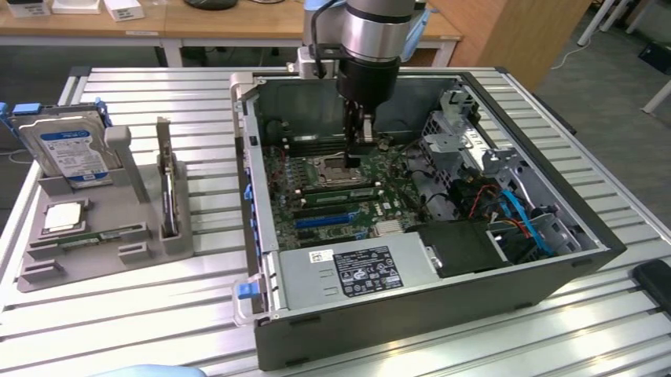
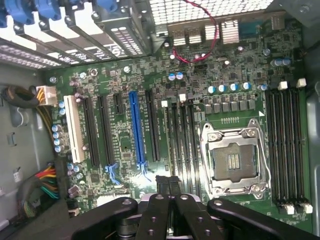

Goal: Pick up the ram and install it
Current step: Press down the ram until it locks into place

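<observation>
Ram (image 1: 100, 236) lies as a green stick in the grey holder (image 1: 74, 265), outside the open computer case (image 1: 419, 314). Inside, above the motherboard (image 2: 125, 80), the gripper (image 2: 169, 184) hangs with fingers pressed together, gripping nothing visible.

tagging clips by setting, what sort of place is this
Probably a robotics lab or workshop: an open desktop computer case lies on a slotted aluminium table, with wooden workbenches behind and a grey parts fixture holding a hard drive.
</observation>
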You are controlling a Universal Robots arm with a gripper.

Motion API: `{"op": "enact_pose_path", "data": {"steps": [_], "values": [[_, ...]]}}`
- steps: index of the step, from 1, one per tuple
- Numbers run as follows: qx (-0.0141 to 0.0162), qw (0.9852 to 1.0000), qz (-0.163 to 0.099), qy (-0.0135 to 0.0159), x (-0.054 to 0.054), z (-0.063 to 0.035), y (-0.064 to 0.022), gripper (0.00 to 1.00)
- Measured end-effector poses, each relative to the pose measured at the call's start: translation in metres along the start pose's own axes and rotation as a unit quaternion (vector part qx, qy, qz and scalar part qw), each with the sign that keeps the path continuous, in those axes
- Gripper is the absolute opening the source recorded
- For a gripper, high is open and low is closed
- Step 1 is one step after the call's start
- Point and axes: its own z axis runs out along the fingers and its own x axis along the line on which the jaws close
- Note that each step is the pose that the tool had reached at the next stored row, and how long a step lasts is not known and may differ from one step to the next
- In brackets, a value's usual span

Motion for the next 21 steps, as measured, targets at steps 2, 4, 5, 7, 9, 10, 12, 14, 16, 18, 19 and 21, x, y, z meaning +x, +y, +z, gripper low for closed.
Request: {"op": "enact_pose_path", "data": {"steps": [2, 4, 5, 7, 9, 10, 12, 14, 16, 18, 19, 21], "values": [[-0.0016, 0.9999, 0.017, 0.0002, 0.0000, 0.0001, 0.0000, 0.10], [-0.0033, 0.9994, 0.034, 0.0004, -0.0001, 0.0003, 0.0000, 0.10], [-0.0041, 0.9991, 0.042, 0.0005, -0.0001, 0.0003, 0.0000, 0.10], [-0.0056, 0.9982, 0.059, 0.0008, -0.0001, 0.0004, 0.0000, 0.10], [-0.0072, 0.9971, 0.075, 0.0010, -0.0001, 0.0005, 0.0000, 0.10], [-0.0081, 0.9964, 0.084, 0.0012, -0.0001, 0.0006, 0.0000, 0.10], [-0.0097, 0.9948, 0.101, 0.0014, -0.0001, 0.0007, 0.0000, 0.10], [-0.0114, 0.9929, 0.118, 0.0016, -0.0001, 0.0008, 0.0000, 0.10], [-0.0130, 0.9907, 0.135, 0.0019, -0.0001, 0.0009, 0.0000, 0.10], [-0.0147, 0.9882, 0.152, 0.0022, -0.0001, 0.0010, 0.0000, 0.10], [-0.0155, 0.9869, 0.161, 0.0023, -0.0001, 0.0011, 0.0000, 0.10], [-0.0171, 0.9840, 0.177, 0.0025, -0.0001, 0.0012, 0.0000, 0.10]]}}
